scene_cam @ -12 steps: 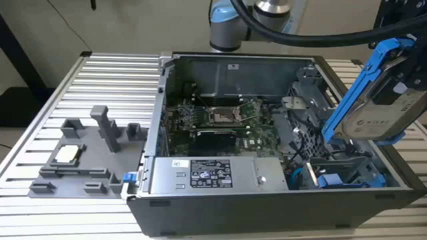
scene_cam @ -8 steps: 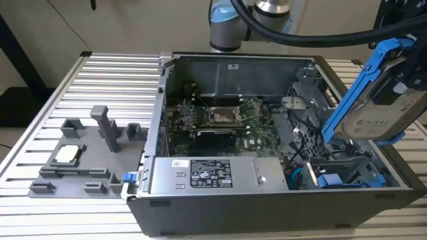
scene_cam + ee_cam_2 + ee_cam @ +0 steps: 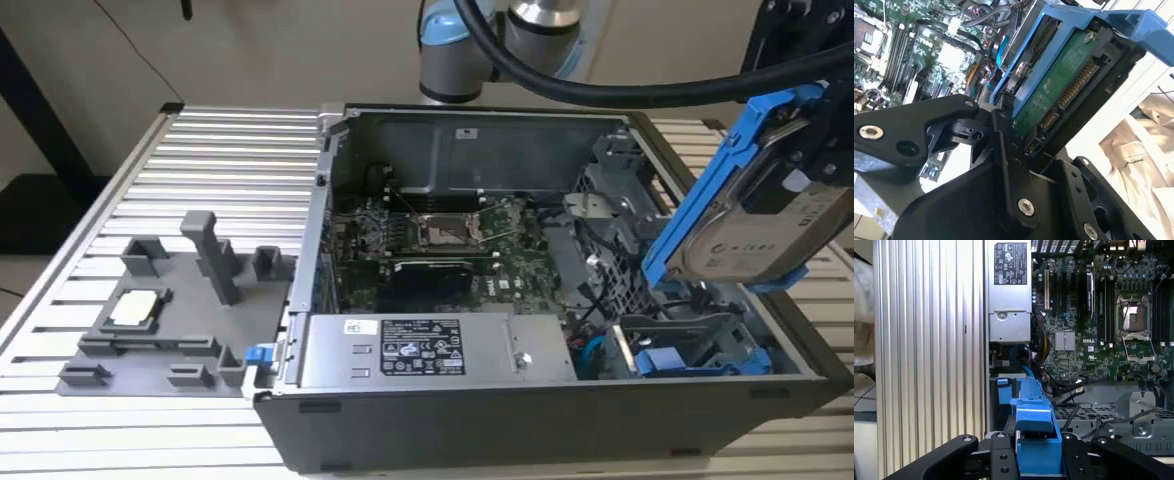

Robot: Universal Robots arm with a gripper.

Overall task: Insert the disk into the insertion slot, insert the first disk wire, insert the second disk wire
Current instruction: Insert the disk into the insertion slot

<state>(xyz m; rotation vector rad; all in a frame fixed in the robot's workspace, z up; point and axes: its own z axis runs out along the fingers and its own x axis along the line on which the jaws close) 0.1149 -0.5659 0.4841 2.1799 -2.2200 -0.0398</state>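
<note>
Exterior view puts the gripper [image 3: 809,150] high at the exterior view's right, its black fingers [image 3: 830,160] clamped on the disk [image 3: 755,236]. The disk hangs in the air, steeply tilted, with its white label facing the camera and its bright blue frame [image 3: 710,185] running along the edge toward the exterior view's left. In the second wrist view the gripper [image 3: 1035,145] pinches the disk [image 3: 1063,86] from both sides, and the drive's green circuit board and a row of connector pins [image 3: 1077,85] face the camera. In the first wrist view the gripper [image 3: 1036,456] has the blue frame [image 3: 1035,437] squeezed between its two fingers [image 3: 999,458].

Below the held disk, and apart from it, sits the insertion slot [image 3: 683,338], a grey sheet-metal bay with blue trim in the near corner of the open computer case [image 3: 467,425] on the exterior view's right. The disk's lower end hovers just above that corner of the case without touching the slot. Loose black cables [image 3: 603,300] lie beside the bay. Farther toward the exterior view's left inside the case are the green motherboard [image 3: 461,245] and the grey power supply [image 3: 414,350] with its label.

The case stands on a ribbed aluminium table [image 3: 227,150]. A grey plastic fixture [image 3: 174,300] rests on the table at the exterior view's left, well apart from the gripper.
</note>
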